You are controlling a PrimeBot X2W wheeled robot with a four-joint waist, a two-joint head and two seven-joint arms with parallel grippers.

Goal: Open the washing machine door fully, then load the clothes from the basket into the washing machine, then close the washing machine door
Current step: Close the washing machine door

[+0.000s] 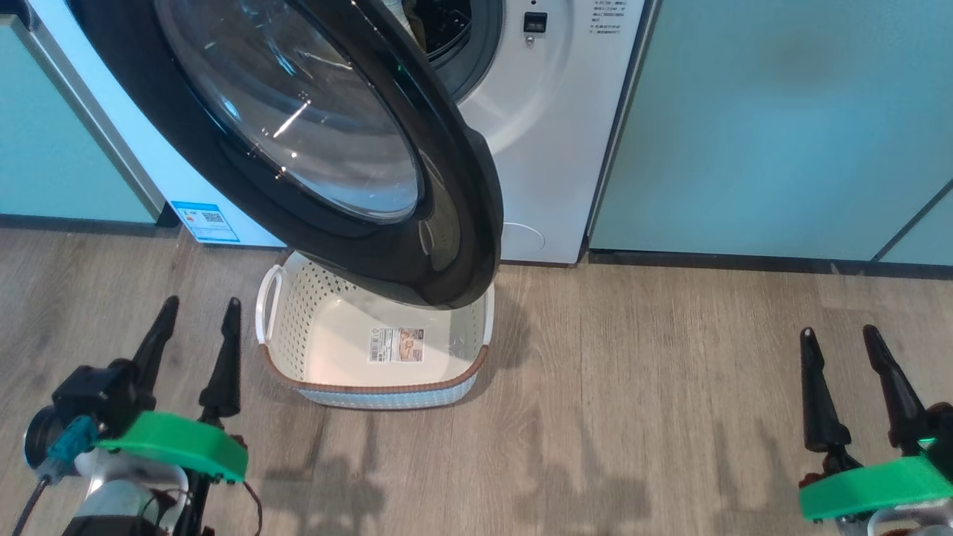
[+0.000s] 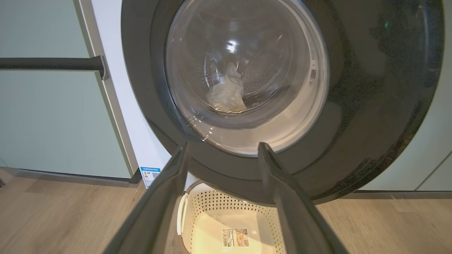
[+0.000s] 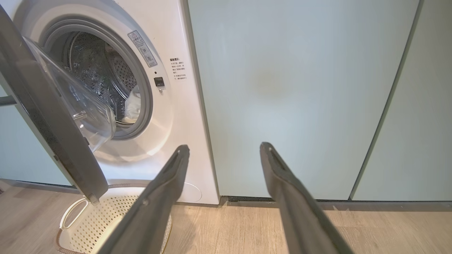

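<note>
Clothes lay in the washing machine drum, basket bare on floor under the half-swung washing machine door. Left gripper & right gripper hung spread, empty; best push door's free edge squarely till latched.

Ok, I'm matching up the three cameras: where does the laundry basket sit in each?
Head view: basket lower centre, on the floor.
Left wrist view: basket bottom centre.
Right wrist view: basket bottom left corner.
Shared landmark: the open door, overhanging the basket in all three.
</note>
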